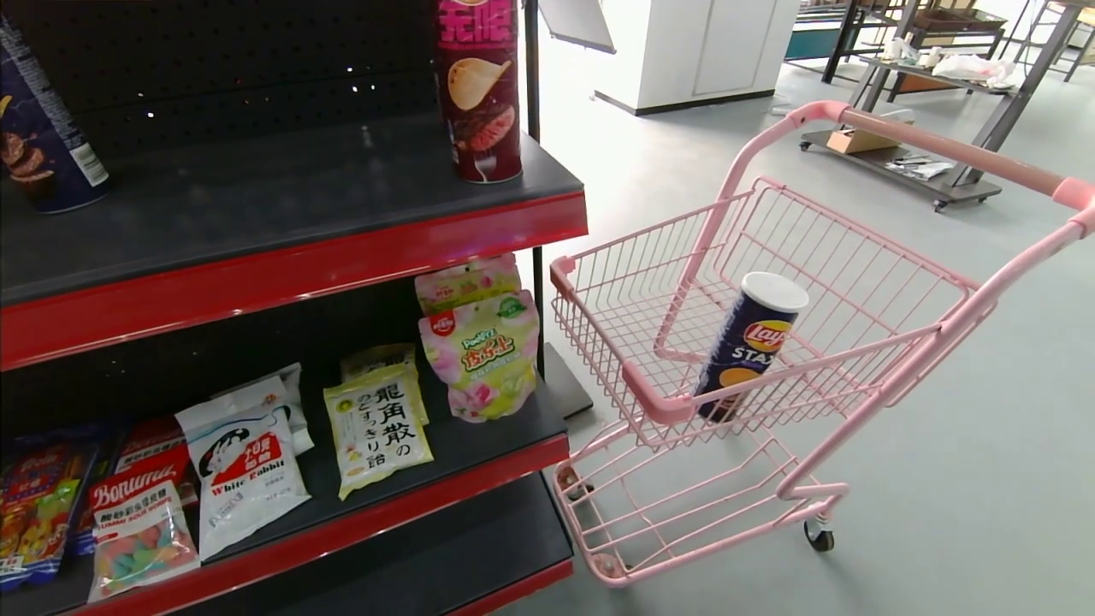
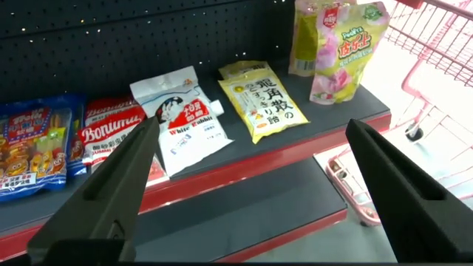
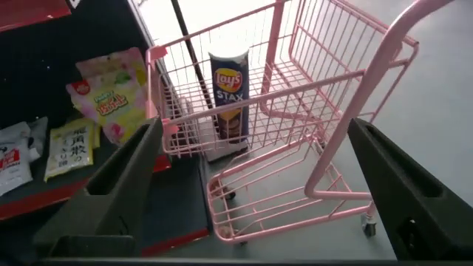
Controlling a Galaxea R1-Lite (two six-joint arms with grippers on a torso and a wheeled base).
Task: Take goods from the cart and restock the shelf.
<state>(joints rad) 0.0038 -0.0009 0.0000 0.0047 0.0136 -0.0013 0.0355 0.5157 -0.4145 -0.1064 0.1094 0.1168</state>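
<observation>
A dark blue chip can (image 1: 749, 342) with a white lid stands upright in the basket of the pink cart (image 1: 855, 282), near its front corner by the shelf. The same can (image 3: 228, 92) shows behind the cart's wire wall (image 3: 310, 81) in the right wrist view. My right gripper (image 3: 251, 196) hangs open some way off from the cart, fingers spread wide. My left gripper (image 2: 251, 188) is open in front of the middle shelf (image 2: 244, 166), with nothing between its fingers. On the top shelf board (image 1: 282, 205) stands a maroon chip can (image 1: 479, 85), and a blue can (image 1: 43, 137) at the far left.
The middle shelf holds snack bags: a white candy bag (image 1: 244, 475), a yellow bag (image 1: 376, 428), pink-green bags (image 1: 483, 346) and colourful bags (image 1: 141, 522) at the left. The lowest shelf (image 1: 445, 556) is bare. Open grey floor (image 1: 967, 479) lies right of the cart; metal racks (image 1: 932, 103) stand far behind.
</observation>
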